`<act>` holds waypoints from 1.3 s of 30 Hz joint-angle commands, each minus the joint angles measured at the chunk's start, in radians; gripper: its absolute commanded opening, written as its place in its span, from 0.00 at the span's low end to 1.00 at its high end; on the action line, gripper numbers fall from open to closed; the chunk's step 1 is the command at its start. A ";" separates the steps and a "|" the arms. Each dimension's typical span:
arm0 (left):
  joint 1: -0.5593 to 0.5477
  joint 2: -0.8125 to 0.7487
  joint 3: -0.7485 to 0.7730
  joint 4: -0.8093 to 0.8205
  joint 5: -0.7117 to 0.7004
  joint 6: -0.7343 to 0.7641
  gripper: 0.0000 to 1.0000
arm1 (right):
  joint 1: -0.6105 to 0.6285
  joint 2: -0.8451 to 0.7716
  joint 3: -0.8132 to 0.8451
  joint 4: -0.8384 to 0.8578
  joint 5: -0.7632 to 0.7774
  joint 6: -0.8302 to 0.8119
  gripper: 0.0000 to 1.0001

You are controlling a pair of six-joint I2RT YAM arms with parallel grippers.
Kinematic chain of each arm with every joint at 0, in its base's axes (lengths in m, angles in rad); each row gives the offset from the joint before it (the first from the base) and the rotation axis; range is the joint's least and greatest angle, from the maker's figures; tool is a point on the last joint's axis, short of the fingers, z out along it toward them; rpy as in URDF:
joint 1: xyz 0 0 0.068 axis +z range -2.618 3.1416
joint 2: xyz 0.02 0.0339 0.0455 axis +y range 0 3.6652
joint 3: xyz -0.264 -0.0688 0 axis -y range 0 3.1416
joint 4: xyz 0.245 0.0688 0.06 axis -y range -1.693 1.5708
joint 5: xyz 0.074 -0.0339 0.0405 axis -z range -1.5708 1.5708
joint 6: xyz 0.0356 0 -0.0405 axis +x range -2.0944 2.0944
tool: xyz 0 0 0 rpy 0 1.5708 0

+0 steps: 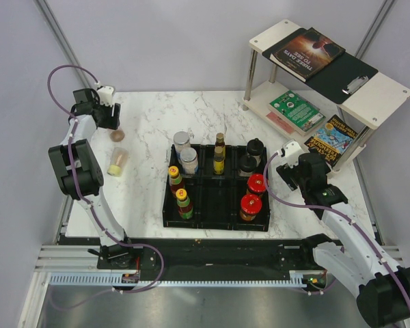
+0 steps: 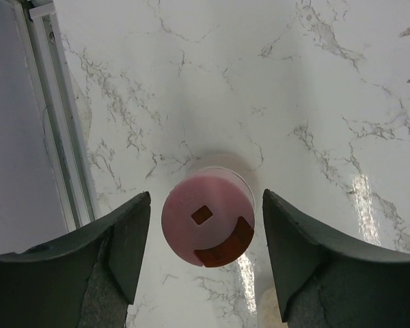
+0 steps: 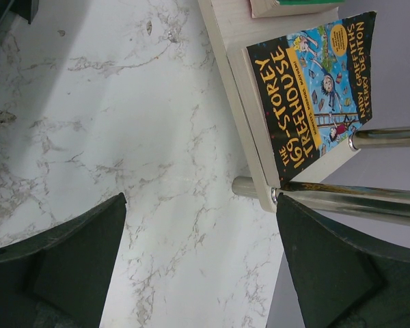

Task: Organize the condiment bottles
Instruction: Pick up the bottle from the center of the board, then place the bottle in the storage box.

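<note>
Marble surface [image 1: 143,198]: most bottles [image 1: 184,203] are grouped in a black tray [image 1: 215,225], a pink-lidded shaker [image 1: 117,136] set apart at far left. Left gripper [image 2: 206,198] is held apart around the shaker, not touching. Right gripper [image 3: 201,199] is spread wide over bare marble.

- Table [image 1: 143,109], white marble pattern with grey veins; spread under both grippers and well beyond each.
- Pink-lidded shaker [image 2: 208,219], upright on the marble directly below the left gripper [image 2: 206,198], between its two fingers, touching neither.
- Small pale-yellow jar [image 1: 116,162], on the marble just to the near side of the left gripper, apart from the shaker.
- Black compartmented tray [image 1: 215,226], flat on the marble mid-table; just left of the right gripper [image 3: 201,199], well to the right of the left gripper.
- Silver-lidded jar [image 1: 182,140], at the tray's far-left corner, between the two grippers; inside the tray or on the marble behind it, not clear.
- White two-tier shelf rack [image 1: 386,92], chrome legs on the marble at the far right corner; lower board and one leg close ahead of the right gripper.
</note>
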 commanded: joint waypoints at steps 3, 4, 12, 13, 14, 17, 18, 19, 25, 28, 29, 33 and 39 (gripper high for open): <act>-0.002 0.011 0.000 0.032 0.038 0.016 0.69 | 0.006 -0.001 0.032 0.010 0.011 0.018 0.98; -0.003 0.013 0.001 0.032 0.038 0.016 0.67 | 0.006 -0.001 0.032 0.010 0.011 0.018 0.98; -0.003 0.022 0.001 0.023 0.044 0.019 0.17 | 0.006 -0.001 0.032 0.008 0.011 0.019 0.98; -0.003 0.019 0.003 0.018 0.047 0.019 0.04 | 0.006 -0.001 0.032 0.010 0.011 0.019 0.98; -0.002 0.013 0.001 0.011 0.058 0.019 0.02 | 0.006 -0.003 0.032 0.008 0.012 0.019 0.98; -0.005 -0.047 -0.002 -0.035 0.121 0.011 0.02 | 0.006 -0.003 0.032 0.008 0.011 0.019 0.98; -0.005 -0.074 -0.006 -0.057 0.136 0.007 0.02 | 0.006 -0.003 0.032 0.008 0.012 0.019 0.98; -0.006 -0.125 -0.009 -0.066 0.150 0.001 0.02 | 0.006 -0.001 0.032 0.007 0.011 0.019 0.98; -0.052 -0.329 0.000 -0.182 0.240 0.013 0.02 | 0.006 -0.003 0.033 0.008 0.014 0.021 0.98; -0.095 -0.446 0.000 -0.218 0.268 0.018 0.02 | 0.006 -0.006 0.033 0.008 0.015 0.021 0.98; -0.123 -0.504 0.001 -0.241 0.283 0.016 0.02 | 0.006 -0.007 0.033 0.008 0.017 0.021 0.98; -0.225 -0.637 0.012 -0.311 0.314 0.021 0.02 | 0.006 -0.010 0.032 0.011 0.022 0.019 0.98; -0.477 -0.818 0.020 -0.396 0.429 0.015 0.02 | 0.006 -0.012 0.032 0.014 0.023 0.019 0.98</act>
